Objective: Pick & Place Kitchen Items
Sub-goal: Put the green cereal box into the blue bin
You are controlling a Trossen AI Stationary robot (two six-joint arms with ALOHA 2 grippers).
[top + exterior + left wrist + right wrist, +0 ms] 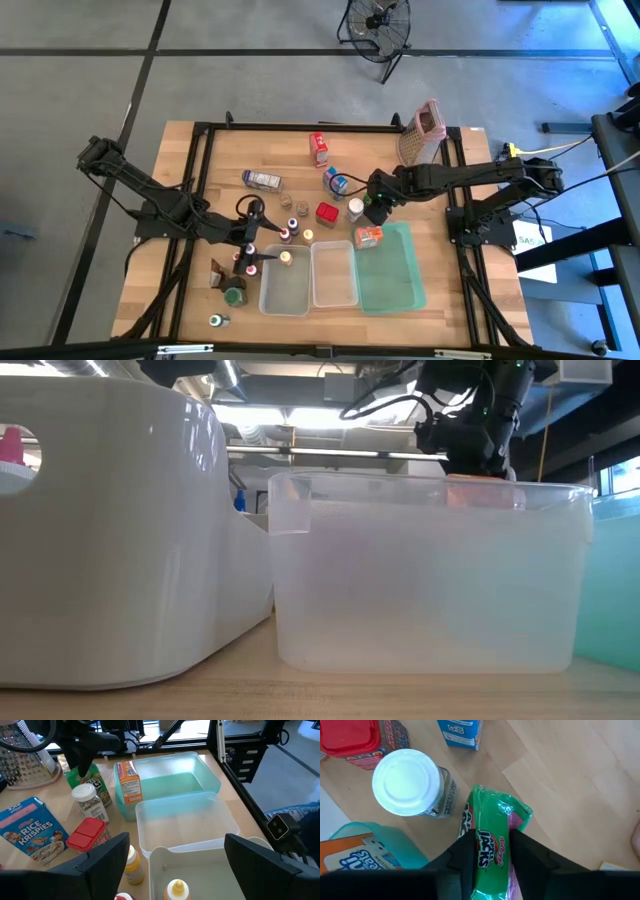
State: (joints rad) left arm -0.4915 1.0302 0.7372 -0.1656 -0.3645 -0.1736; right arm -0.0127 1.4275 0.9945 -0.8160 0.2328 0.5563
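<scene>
My right gripper [490, 857] points down at a green Apple Jacks carton [495, 830] and is shut on it. The carton stands on the table beside a white-capped spice jar [407, 782] and shows in the left wrist view [97, 785] under the dark gripper. In the high view this gripper [375, 205] is just beyond the green tray [398, 285]. My left gripper [180, 865] hangs open over the near-left jars [255, 222], holding nothing. An orange carton [130, 782] leans in the tray's corner. My right gripper pinches the green carton by its two broad faces, near its top end [487, 847], between its two fingers [462, 855]. The fingers come from above, slanting down. The carton seems to stand on the table with its lower end [105, 800], slightly tilted.
Two clear tubs [285, 285] [333, 275] lie left of the green tray. A red-lidded box [87, 832], a Rice Krispies carton [32, 827] and yellow-capped bottles [175, 890] crowd the middle. A pink-topped grater [420, 135] stands far right.
</scene>
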